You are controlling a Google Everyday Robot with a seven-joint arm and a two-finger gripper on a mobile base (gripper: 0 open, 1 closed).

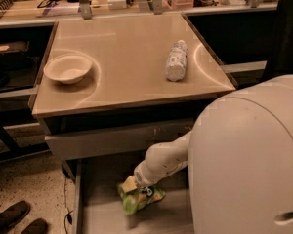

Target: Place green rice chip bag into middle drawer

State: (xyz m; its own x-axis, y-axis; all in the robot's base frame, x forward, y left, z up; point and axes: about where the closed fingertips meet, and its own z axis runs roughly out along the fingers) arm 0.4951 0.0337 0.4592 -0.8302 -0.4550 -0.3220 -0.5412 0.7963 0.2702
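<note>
The green rice chip bag (136, 199) is a small crinkly green bag down inside the open middle drawer (102, 213), on or just above its grey floor. My gripper (139, 188) is at the end of the white arm that reaches down into the drawer, right at the top of the bag. One tan fingertip shows at the end of the arm's wrist, over the bag.
A white bowl (67, 68) sits at the left of the tan tabletop (122, 82). A white patterned bottle (176, 60) lies on its right side. A grey drawer front (117, 139) sits above the open drawer. The robot's white body (249, 165) fills the lower right. Shoes (14, 218) are on the floor at left.
</note>
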